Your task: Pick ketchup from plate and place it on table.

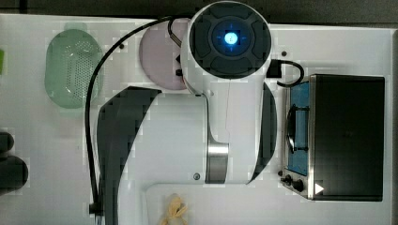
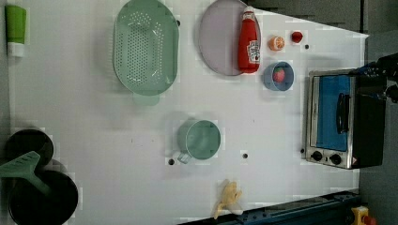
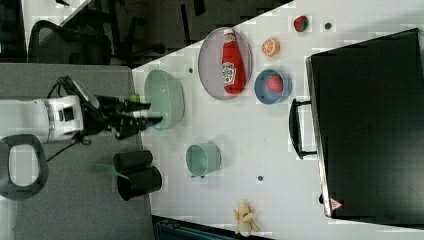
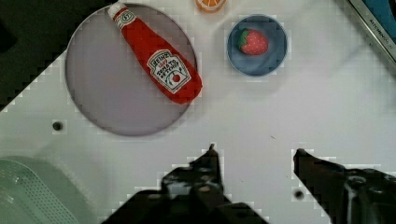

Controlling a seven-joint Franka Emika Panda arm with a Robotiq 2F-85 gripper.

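Observation:
The ketchup (image 4: 159,60) is a red squeeze bottle with a white cap. It lies on its side on the greyish-lilac plate (image 4: 107,88), its base over the plate's rim. The left view shows the ketchup (image 2: 248,42) along the right edge of the plate (image 2: 218,37), and the right view has the ketchup (image 3: 232,62) on the plate (image 3: 211,65) too. My gripper (image 4: 256,151) hangs open above the white table (image 4: 280,112), apart from the bottle, with nothing between its fingers. In the right view the gripper (image 3: 150,114) sits at the left, near the green basket.
A blue dish (image 2: 278,76) with a strawberry stands beside the plate, with an orange slice (image 2: 276,43) and a loose strawberry (image 2: 296,36) nearby. Also here are a green perforated basket (image 2: 145,51), a green cup (image 2: 199,139), a toaster oven (image 2: 338,119), a banana (image 2: 228,199) and black pots (image 2: 40,192).

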